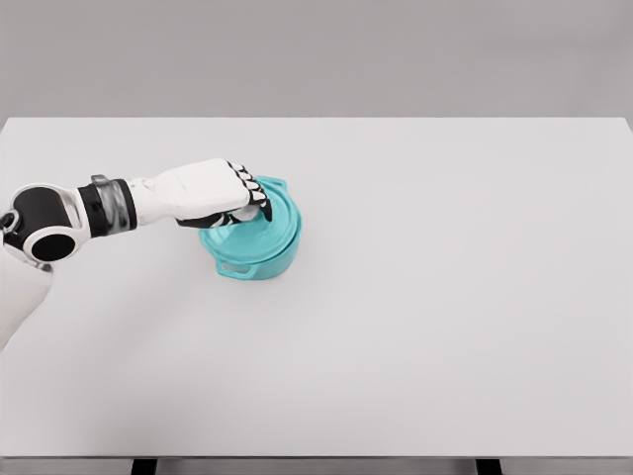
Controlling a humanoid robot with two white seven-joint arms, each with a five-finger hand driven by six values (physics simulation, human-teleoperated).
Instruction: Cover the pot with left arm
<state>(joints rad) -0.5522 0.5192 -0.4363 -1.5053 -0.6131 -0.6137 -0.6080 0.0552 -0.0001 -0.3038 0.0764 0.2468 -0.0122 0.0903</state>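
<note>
The teal pot (259,249) stands on the white bench (445,297), left of the middle and well away from every edge; the lid (259,226) lies over its mouth, seemingly level with the rim, though the left part of it is hidden under the hand; the left hand (223,196) comes in from the left and sits on top of the lid, its fingers (253,198) curled down toward the middle, most likely pinching the lid's knob, which I cannot see directly; the right arm is not in view.

By my reading the lid is down or very nearly so, and the risks lie in the release; if the fingers open unevenly or the hand pulls off sideways, the knob may catch on a fingertip and the lid may be dragged off the rim or tipped up on one side; if the lid is not truly centred, which the hand hides, letting go could leave it cocked with one edge dropping inside the pot; pressing down harder to seat it could slide the pot along the smooth bench, since nothing braces it; a lift begun before the fingers have fully let go would carry the lid up again and undo the covering; the small handle (233,267) at the near side offers no help here.
</note>
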